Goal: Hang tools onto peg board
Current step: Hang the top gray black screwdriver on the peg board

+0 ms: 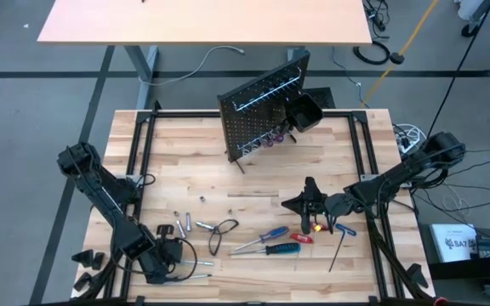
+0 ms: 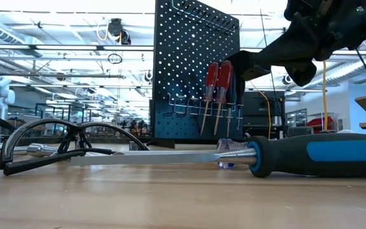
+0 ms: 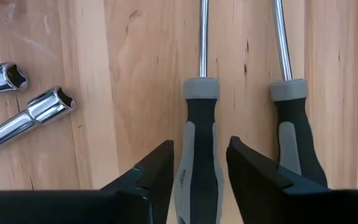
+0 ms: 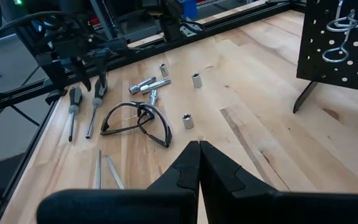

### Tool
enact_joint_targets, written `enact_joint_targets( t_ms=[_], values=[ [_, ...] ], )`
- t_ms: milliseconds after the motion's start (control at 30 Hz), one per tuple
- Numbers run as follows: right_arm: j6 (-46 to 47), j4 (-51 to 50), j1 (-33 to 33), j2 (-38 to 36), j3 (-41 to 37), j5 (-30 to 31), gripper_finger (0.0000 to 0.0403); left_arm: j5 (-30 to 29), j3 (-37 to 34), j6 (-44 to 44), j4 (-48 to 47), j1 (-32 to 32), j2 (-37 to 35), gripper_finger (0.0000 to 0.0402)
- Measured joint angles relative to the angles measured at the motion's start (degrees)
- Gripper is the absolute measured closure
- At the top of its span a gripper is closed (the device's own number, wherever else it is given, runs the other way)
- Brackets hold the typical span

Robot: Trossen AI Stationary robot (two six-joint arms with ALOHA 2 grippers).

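The left gripper [image 3: 201,168] straddles a grey-and-black screwdriver [image 3: 199,143] at the table's [image 1: 253,170] near left, fingers apart. The upright peg board [image 1: 262,106] carries red-handled screwdrivers [image 2: 216,79] and a small black bin [image 1: 303,111], contents unseen. The right gripper [image 4: 198,163] hovers closed.

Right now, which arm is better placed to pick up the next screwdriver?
Left. Its tool is down at the near left edge of the table, fingers open around the handle of a grey-and-black screwdriver. The right tool is shut, raised above mid-table, holding nothing.
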Motion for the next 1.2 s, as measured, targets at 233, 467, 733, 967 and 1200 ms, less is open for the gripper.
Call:
enact_joint_targets(
  t_ms=[233, 467, 733, 967, 1200],
  values=[
    [0.0, -0.02, 0.0, 0.0, 0.0, 0.02, 0.0403, -0.53, 0.0, 0.42, 0.07, -0.04, 2.49, 0.0206],
    [0.0, -0.02, 0.0, 0.0, 0.0, 0.03, 0.0403, 0.57, 0.3, 2.82, -0.04, -0.09, 7.12, 0.0203],
    [0.0, 0.02, 0.0, 0.0, 0.0, 0.39, 0.0403, 0.52, 0.33, 6.0, -0.3, 0.43, 7.5, 0.0229],
    [0.0, 0.08, 0.0, 0.0, 0.0, 0.37, 0.0403, -0.59, 0.32, 6.54, -0.54, 0.42, 7.54, 0.0312],
    [0.0, 0.26, 0.0, 0.0, 0.0, 0.33, 0.0403, -3.41, 2.42, 9.18, -3.4, 0.35, 7.87, 0.0313]
  ],
)
